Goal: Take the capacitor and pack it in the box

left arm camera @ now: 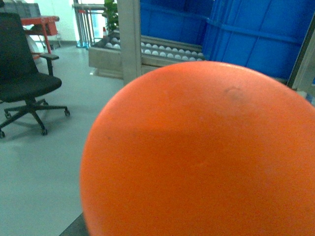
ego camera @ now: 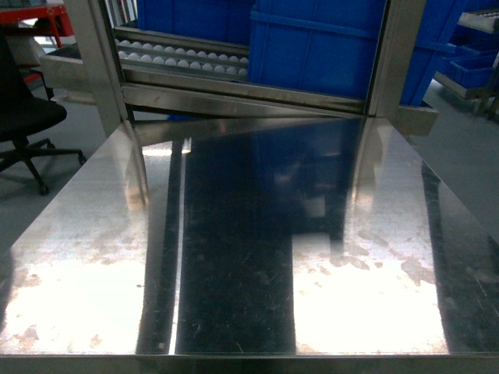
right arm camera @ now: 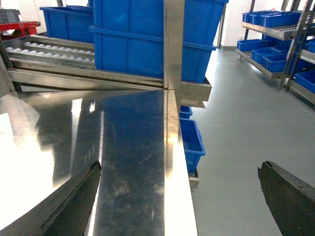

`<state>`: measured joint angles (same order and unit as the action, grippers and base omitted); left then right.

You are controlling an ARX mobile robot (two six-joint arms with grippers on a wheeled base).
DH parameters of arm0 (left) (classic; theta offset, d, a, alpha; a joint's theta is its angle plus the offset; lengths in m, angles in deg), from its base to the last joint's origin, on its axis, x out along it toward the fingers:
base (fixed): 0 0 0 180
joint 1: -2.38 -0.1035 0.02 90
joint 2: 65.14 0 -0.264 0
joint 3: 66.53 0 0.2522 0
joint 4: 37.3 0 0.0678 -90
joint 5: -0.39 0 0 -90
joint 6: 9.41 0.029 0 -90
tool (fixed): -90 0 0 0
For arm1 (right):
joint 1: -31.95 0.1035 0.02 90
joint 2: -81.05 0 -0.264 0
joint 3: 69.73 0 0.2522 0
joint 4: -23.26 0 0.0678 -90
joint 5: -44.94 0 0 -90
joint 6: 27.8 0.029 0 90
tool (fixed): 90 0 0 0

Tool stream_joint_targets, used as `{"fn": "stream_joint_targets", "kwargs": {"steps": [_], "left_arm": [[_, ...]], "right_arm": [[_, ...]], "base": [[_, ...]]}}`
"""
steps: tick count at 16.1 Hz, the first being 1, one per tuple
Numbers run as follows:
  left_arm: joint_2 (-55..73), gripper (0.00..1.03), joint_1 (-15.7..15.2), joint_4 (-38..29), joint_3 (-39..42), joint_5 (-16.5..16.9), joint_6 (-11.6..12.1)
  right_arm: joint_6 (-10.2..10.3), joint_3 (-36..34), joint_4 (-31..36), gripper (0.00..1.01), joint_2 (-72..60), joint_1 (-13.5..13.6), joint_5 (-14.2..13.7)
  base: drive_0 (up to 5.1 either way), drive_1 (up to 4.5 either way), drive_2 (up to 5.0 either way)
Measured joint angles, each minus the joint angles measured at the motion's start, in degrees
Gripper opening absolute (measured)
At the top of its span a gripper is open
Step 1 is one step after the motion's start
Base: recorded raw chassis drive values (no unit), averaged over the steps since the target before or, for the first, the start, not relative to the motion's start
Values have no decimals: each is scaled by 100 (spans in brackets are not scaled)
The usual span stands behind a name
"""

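Steel fills most of the head view: one broad, polished stainless table (ego camera: pixel 234 257), streaked with glare and dull blotches. The pale pink box does not show in any of the three views.

Beyond the table's far edge stands one steel roller rack (ego camera: pixel 183 58) with rows of white rollers, and on it sit two large blue plastic bins (ego camera: pixel 312 47), side by side. Two upright steel posts (ego camera: pixel 101 62) frame the rack.

From the right wrist view, the right gripper (right arm camera: pixel 179 196) hangs over the table's right edge, its two dark fingers (right arm camera: pixel 74 201) spread wide apart with nothing between them; one lies over the steel, the other over the grey floor. Ahead of it stand the big bins, and below the table edge one smaller blue bin (right arm camera: pixel 192 140) sits low by the floor. Further right, shelving (right arm camera: pixel 275 39) carries several more blue trays.

In the left wrist view one smooth orange rounded shape (left arm camera: pixel 202 152) blocks about half the scene, so I cannot tell how the left gripper stands. Left of it sits one black office chair (left arm camera: pixel 24 83) on the floor.
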<state>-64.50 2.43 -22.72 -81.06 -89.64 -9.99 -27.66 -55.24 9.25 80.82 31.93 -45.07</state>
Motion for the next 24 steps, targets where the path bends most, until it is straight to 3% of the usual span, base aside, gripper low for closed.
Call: {"fn": "stream_joint_targets", "kwargs": {"steps": [24], "left_arm": [[-13,44,0,-66,0,4,0]], "right_arm": [[0,0,11,98,0,0,0]], "base": [[0,0,0]]}}
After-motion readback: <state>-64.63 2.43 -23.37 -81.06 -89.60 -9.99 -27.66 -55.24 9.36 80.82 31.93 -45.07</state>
